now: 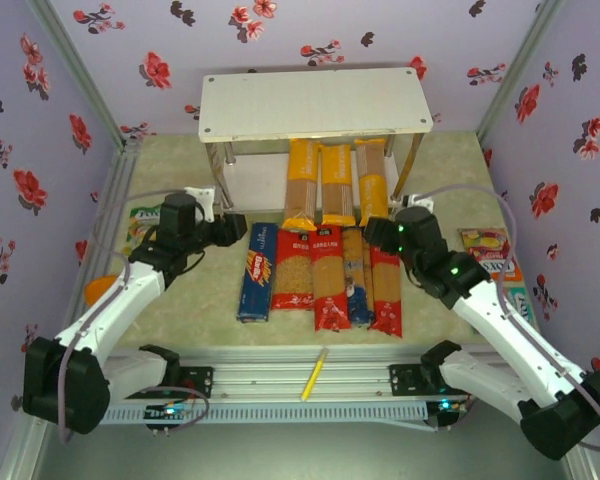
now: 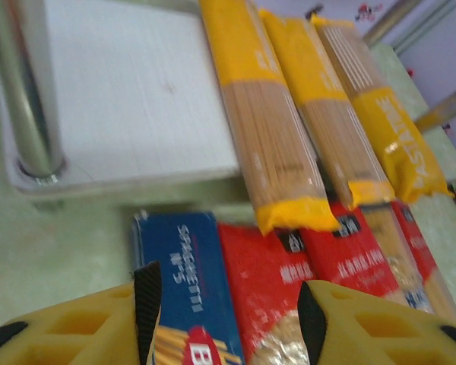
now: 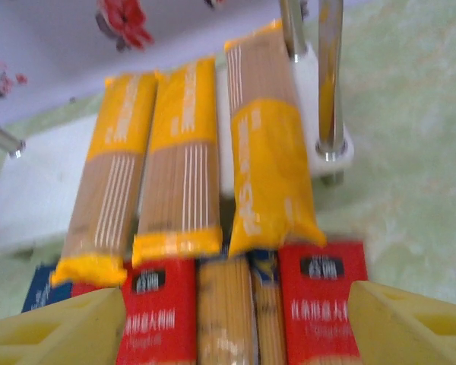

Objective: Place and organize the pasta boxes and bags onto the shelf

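Three yellow-ended spaghetti bags point(image 1: 323, 185) lie side by side on the lower tier of the white shelf point(image 1: 310, 100), their near ends overhanging its front edge. On the table just in front I see a row: the dark-blue box point(image 1: 258, 272), red bags point(image 1: 327, 275) and a narrow blue-ended bag point(image 1: 356, 285). My left gripper point(image 2: 226, 312) hovers by the box's far end, fingers parted, holding nothing. The right gripper point(image 3: 239, 327) gapes wide above the red bags.
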Tool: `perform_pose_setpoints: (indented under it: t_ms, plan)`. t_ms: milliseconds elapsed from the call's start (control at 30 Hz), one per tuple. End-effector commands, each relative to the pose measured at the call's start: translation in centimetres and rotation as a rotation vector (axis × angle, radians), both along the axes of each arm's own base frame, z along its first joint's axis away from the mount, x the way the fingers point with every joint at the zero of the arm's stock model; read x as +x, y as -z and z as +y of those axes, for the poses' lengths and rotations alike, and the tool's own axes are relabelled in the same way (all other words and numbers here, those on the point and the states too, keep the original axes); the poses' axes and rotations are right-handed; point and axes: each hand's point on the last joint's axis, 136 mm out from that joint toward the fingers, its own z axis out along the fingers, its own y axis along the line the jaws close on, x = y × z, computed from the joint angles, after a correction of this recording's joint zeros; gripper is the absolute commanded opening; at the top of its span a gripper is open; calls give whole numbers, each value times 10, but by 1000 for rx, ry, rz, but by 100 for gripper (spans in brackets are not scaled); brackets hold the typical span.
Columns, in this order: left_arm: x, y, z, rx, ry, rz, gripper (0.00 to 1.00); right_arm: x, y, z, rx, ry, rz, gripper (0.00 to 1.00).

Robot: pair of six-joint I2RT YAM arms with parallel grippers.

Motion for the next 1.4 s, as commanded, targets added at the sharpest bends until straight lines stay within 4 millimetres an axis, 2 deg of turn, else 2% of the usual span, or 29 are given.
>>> perform_pose_setpoints:
  t_ms: [0, 133, 433, 733, 967, 1033, 1233, 1367]
  plan:
    - [-18, 37, 7, -10, -85, 176, 53, -33, 48, 0, -43, 42, 185, 78]
    - [-19, 59, 9, -20, -139, 254, 53, -50, 67, 39, -38, -38, 276, 78]
    - [-11, 59, 10, -16, -166, 286, 57, -67, 97, 99, -55, -166, 477, 80]
    - [-7, 56, 22, -56, -187, 287, 62, -73, 120, 115, -103, -179, 589, 87]
    - [-3, 57, 24, -86, -185, 293, 66, -77, 139, 126, -130, -188, 670, 88]
    - [-2, 57, 25, -97, -186, 293, 66, -78, 145, 130, -139, -192, 692, 91]
    - [1, 61, 30, -111, -194, 304, 66, -78, 158, 130, -179, -179, 732, 92]
    - [2, 63, 34, -117, -203, 306, 66, -80, 165, 122, -230, -160, 753, 89]
